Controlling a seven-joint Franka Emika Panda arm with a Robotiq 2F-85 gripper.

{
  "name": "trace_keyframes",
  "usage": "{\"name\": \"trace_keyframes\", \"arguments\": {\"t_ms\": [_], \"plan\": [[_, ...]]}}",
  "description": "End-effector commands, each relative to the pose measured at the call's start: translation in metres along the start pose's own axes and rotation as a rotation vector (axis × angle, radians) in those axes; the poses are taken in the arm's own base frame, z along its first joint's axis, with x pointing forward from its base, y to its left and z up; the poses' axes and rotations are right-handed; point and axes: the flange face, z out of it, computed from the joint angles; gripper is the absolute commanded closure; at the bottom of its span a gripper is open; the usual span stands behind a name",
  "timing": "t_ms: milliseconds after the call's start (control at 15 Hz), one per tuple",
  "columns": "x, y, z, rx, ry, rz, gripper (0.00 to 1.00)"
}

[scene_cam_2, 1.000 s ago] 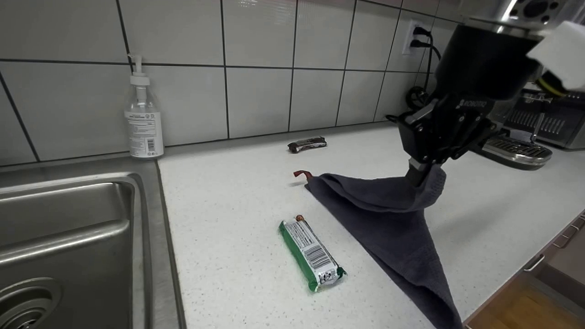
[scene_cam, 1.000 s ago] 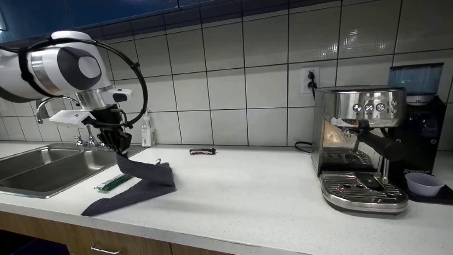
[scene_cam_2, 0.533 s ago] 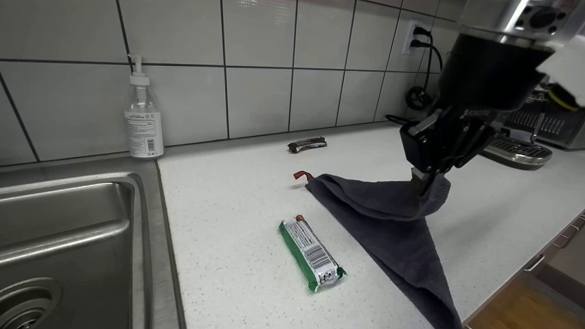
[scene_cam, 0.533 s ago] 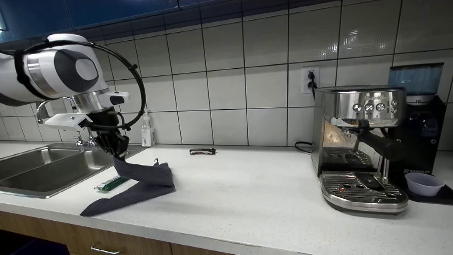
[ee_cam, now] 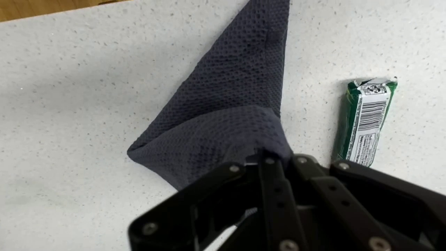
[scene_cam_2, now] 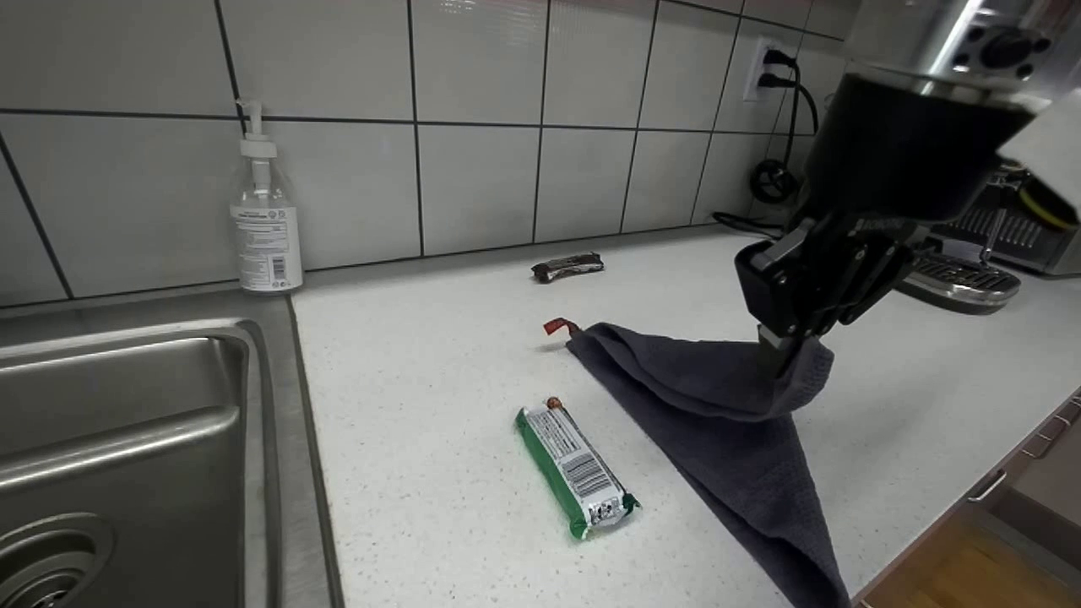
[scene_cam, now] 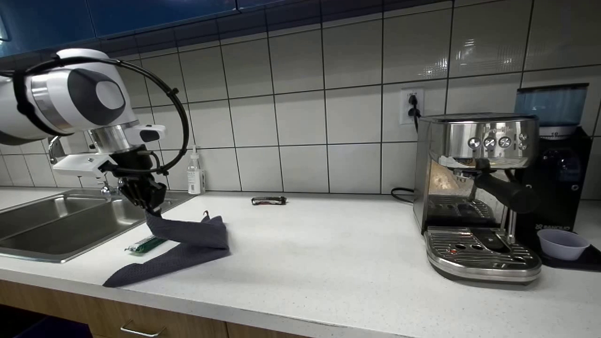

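Observation:
My gripper (scene_cam_2: 787, 348) is shut on a raised fold of a dark grey cloth (scene_cam_2: 726, 447). In the wrist view the fingertips (ee_cam: 270, 161) pinch the cloth (ee_cam: 240, 80), and its folds partly hide them. The cloth is folded over itself; its lower part lies on the counter, also in an exterior view (scene_cam: 188, 231). A green and white wrapped bar (scene_cam_2: 574, 469) lies beside the cloth, apart from it, and shows in the wrist view (ee_cam: 369, 118). A small red curled end (scene_cam_2: 560, 325) sticks out at the cloth's far corner; the rest of it is hidden.
A dark wrapped bar (scene_cam_2: 567, 268) lies near the tiled wall. A steel sink (scene_cam: 94, 225) and a pump bottle (scene_cam_2: 266, 245) are at one end of the counter. An espresso machine (scene_cam: 483, 136), a grinder (scene_cam: 554, 178) and a pale bowl (scene_cam: 563, 244) stand at the other.
My gripper has moved slightly left in an exterior view and a little lower, carrying the held fold of cloth. The cloth has shifted slightly; the bars have not moved.

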Motion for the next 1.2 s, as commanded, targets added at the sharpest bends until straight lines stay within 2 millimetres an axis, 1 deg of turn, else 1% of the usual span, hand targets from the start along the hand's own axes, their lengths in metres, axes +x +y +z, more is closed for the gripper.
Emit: {"name": "trace_keyframes", "arguments": {"t_ms": [0, 400, 467, 533, 667, 1133], "plan": [[-0.007, -0.0084, 0.0015, -0.019, 0.003, -0.006, 0.99], [-0.0098, -0.0154, 0.009, -0.034, -0.009, -0.019, 0.99], [-0.0099, -0.0158, 0.0097, -0.037, -0.011, -0.019, 0.74], [-0.0099, -0.0159, 0.0101, -0.038, -0.01, -0.016, 0.71], [-0.0092, -0.0158, 0.0101, -0.039, -0.01, -0.009, 0.58], [-0.0061, -0.0119, 0.0084, -0.036, -0.006, 0.021, 0.04]]}}
